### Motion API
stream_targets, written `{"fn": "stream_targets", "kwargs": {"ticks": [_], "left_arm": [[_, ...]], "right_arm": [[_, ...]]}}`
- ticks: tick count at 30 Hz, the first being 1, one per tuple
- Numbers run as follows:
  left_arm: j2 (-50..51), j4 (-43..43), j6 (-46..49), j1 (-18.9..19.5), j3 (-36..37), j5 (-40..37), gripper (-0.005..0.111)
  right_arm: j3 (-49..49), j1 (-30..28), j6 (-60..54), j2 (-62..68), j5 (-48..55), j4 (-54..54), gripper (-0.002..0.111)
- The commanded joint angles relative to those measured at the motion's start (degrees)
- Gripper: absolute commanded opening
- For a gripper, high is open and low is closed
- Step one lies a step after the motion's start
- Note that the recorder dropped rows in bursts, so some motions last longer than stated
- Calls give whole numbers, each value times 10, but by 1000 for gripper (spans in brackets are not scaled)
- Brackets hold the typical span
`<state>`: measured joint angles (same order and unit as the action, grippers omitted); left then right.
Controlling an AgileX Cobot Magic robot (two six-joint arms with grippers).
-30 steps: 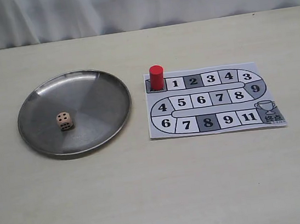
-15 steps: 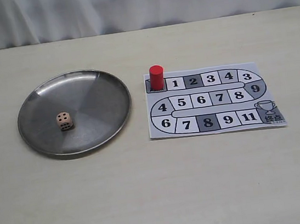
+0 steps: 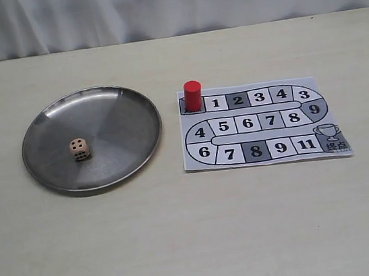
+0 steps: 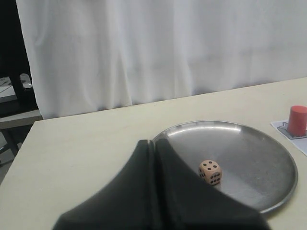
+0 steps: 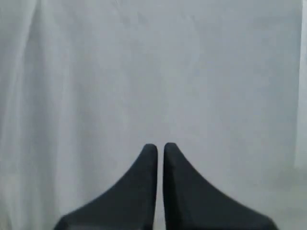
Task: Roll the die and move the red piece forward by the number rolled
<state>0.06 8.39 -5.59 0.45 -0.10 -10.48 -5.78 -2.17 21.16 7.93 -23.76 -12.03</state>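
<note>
Here the table [image 3: 198, 245] carries everything the task needs, laid out side by side. The round steel plate [image 3: 119, 129] lies on the left half; its raised rim is presumably there to keep a tumbling cube from escaping. The printed board [image 3: 262, 122] lies flat just to the plate's right, close but not touching. Your left gripper [image 4: 153, 142] is held level well above the table, back from the plate, with its jaws pressed together on nothing. Your right gripper [image 5: 160, 146] also has its jaws drawn together and empty, with only a hairline slit between them, and faces nothing but the white curtain [image 5: 153, 72]. Neither arm shows in the exterior view. The red piece [image 3: 193, 94] stands upright on the grey starting square at the board's upper left corner, directly before square 1, so it has not advanced. The die [image 3: 80, 149] rests inside the plate, left of its centre and clear of the rim. Its top face seems to read four, though the pips are small. Judged from this layout, the roll comes first: spread the right jaws, then descend on the cube.
</note>
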Motion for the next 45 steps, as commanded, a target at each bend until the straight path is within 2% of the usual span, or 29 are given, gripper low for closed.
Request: {"fn": "stream_targets", "kwargs": {"ticks": [1,3,4,5,6,9,14,19,21,23,25,30,33,35,40,43,45], "left_arm": [[-1,-1,-1,-5,1,5,0],[-1,-1,-1,-5,1,5,0],[-1,-1,-1,-5,1,5,0],[-1,-1,-1,-5,1,5,0],[-1,-1,-1,-5,1,5,0],[-1,-1,-1,-5,1,5,0],[-1,-1,-1,-5,1,5,0],[-1,-1,-1,-5,1,5,0],[-1,-1,-1,-5,1,5,0],[-1,-1,-1,-5,1,5,0],[-1,-1,-1,-5,1,5,0],[-1,-1,-1,-5,1,5,0],[-1,-1,-1,-5,1,5,0],[-1,-1,-1,-5,1,5,0],[-1,-1,-1,-5,1,5,0],[-1,-1,-1,-5,1,5,0],[-1,-1,-1,-5,1,5,0]], "right_arm": [[-63,-3,71,191,79,-70,4],[-97,-3,131,337,98,-126,4],[-126,4,208,440,109,-203,4],[-140,14,245,480,116,-241,4],[-180,61,337,576,136,-347,4],[-241,137,450,698,146,-465,4],[-374,262,498,863,172,-536,4],[-529,367,453,978,304,-532,4],[-596,398,400,1012,403,-501,4],[-660,412,309,1038,500,-421,4],[-733,414,143,1066,558,-264,4],[-880,400,-290,1130,601,182,4],[-941,403,-386,1174,601,321,7],[-977,413,-387,1201,601,334,18],[-1048,437,-366,1266,595,337,66],[-1079,442,-376,1303,595,337,82],[-1094,445,-386,1323,595,337,85]]}}
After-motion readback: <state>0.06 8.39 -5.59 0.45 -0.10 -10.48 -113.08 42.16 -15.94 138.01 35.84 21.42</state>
